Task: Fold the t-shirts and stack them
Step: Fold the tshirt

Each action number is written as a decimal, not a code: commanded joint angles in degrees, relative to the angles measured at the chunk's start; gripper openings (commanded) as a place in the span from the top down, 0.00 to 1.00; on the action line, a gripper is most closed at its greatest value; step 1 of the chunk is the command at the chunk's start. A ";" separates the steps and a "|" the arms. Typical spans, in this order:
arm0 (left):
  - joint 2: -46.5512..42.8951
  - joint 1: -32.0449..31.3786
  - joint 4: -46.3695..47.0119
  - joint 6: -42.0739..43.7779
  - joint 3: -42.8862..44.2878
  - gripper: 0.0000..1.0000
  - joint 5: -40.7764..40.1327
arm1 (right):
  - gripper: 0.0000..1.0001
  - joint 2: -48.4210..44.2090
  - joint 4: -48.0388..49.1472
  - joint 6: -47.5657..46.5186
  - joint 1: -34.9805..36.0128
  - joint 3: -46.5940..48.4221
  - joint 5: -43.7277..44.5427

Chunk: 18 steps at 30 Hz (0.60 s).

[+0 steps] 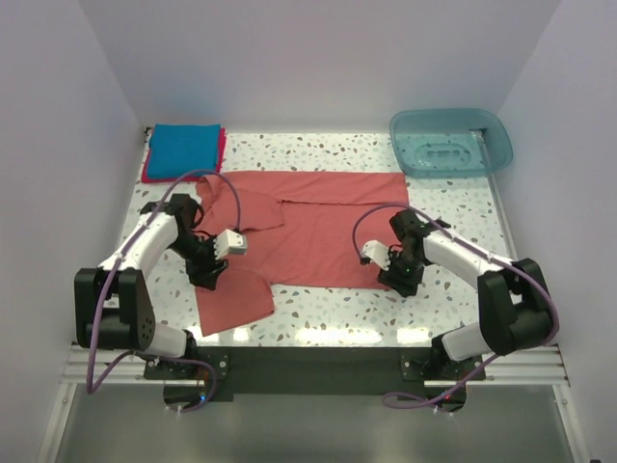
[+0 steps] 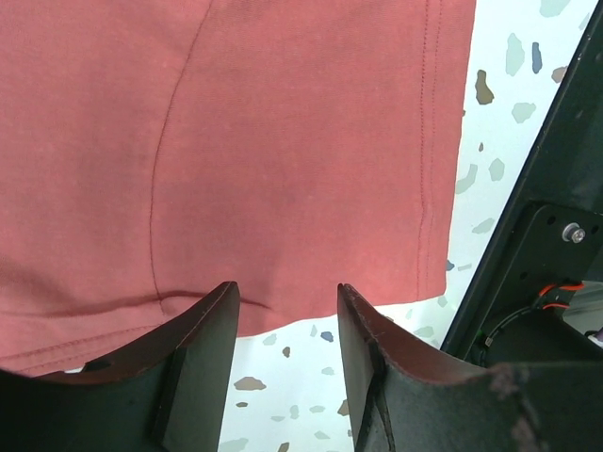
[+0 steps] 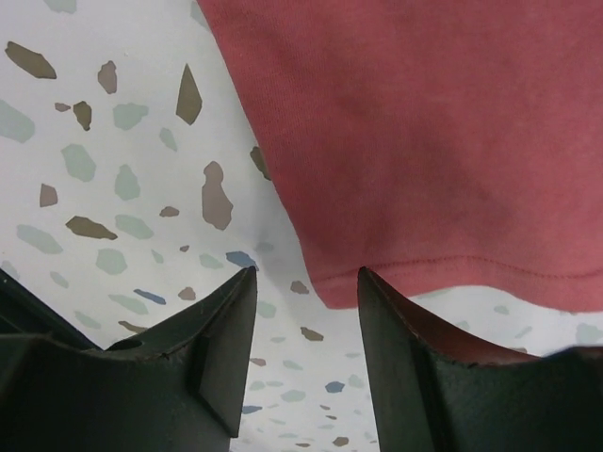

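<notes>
- The salmon-red shirt (image 1: 318, 227) lay largely unfolded across the frame's centre; you had not yet finished folding it.
- The blue shirt (image 1: 183, 145) sat folded atop the crimson-pink shirt (image 1: 154, 177), upper left.
- Your left gripper (image 2: 287, 311) and right gripper (image 3: 306, 292) stood with jaws spread, empty.

Salmon-red t-shirt (image 1: 328, 227) is showing matt, fine-knit cloth; worktop (image 1: 463, 198) is looking glossy, speckled, stone-like; tub (image 1: 450, 142) is reading translucent smooth plastic.

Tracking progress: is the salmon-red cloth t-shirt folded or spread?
Spread: the salmon-red cloth t-shirt lies flat across the speckled table, one flap doubled over near its left end.
</notes>
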 commanded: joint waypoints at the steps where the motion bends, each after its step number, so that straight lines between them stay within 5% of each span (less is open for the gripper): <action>1: -1.62 0.34 0.64 1.58 -1.32 0.48 -0.31 | 0.50 1.34 5.65 -2.32 0.81 -2.48 1.61; 6: -3.55 0.34 2.49 3.34 -3.52 0.46 -1.89 | 0.64 1.96 11.01 -2.84 1.78 -5.91 5.65; 10: -6.36 -1.94 7.23 5.54 -8.34 0.46 -6.18 | 0.98 3.11 11.38 -3.46 1.87 -6.27 6.54; 18: -7.95 -5.37 12.07 7.82 -13.45 0.48 -11.47 | 1.00 3.81 7.60 -2.41 1.96 -2.24 6.36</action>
